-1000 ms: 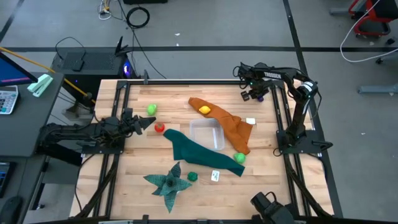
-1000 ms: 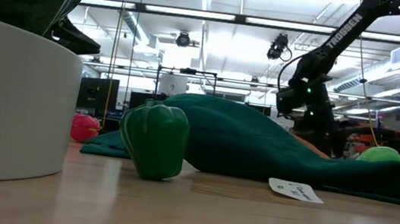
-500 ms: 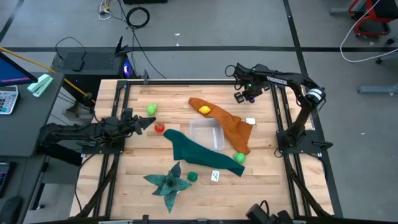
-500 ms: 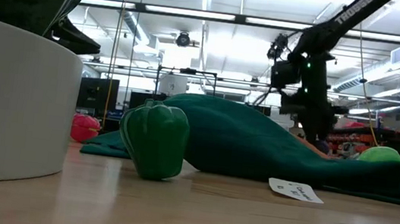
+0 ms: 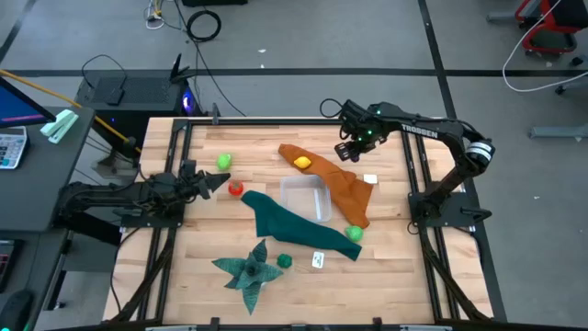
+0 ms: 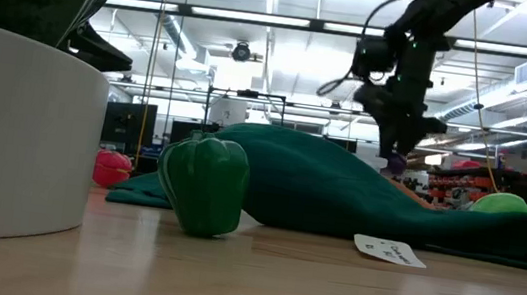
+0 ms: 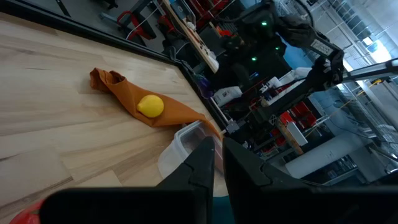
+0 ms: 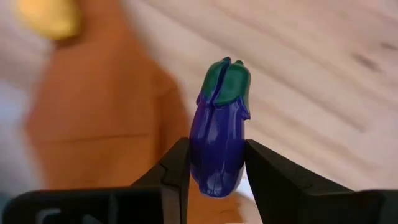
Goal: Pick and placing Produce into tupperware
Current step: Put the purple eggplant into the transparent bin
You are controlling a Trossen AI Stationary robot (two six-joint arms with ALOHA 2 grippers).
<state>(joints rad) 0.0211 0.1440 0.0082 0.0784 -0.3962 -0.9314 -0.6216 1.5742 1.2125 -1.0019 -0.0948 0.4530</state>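
Purple eggplant [image 8: 219, 137] sits clamped in the right tool [image 5: 347, 145], carried mid-transfer; next it must travel over the tupperware [image 5: 305, 198] and drop.

Glossy plastic eggplant [image 8: 219, 127] (green cap); matt orange cloth [image 8: 93, 118]; wood table [image 8: 323, 81].
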